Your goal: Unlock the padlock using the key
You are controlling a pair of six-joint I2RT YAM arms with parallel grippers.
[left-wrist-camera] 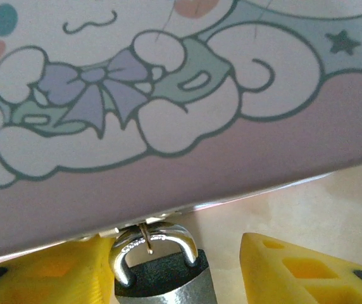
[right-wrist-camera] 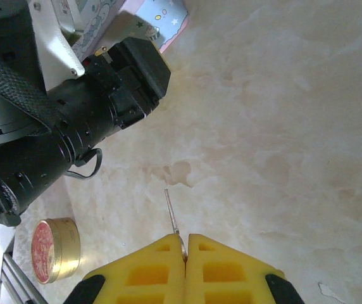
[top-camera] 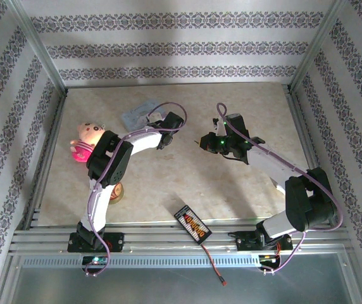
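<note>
The padlock (left-wrist-camera: 162,275), dark-bodied with a silver shackle, hangs from the hasp of the pale blue tin (left-wrist-camera: 168,95) in the left wrist view. My left gripper (left-wrist-camera: 174,253) straddles it, open. Its left finger (left-wrist-camera: 54,272) is against the lock, and its right finger (left-wrist-camera: 301,269) stands apart with a gap of table showing. From above, the left gripper (top-camera: 164,128) sits at the tin (top-camera: 138,116). My right gripper (right-wrist-camera: 185,239) is shut on the key (right-wrist-camera: 173,215), whose thin blade sticks out over the table. From above, the right gripper (top-camera: 201,140) is right of the left gripper.
A pink plush toy (top-camera: 86,140) lies at the left beside the left arm. A round gold tin (right-wrist-camera: 54,248) (top-camera: 114,192) sits near the left arm's base. A black remote-like device (top-camera: 192,225) lies at the table's front edge. Patterned walls enclose the table.
</note>
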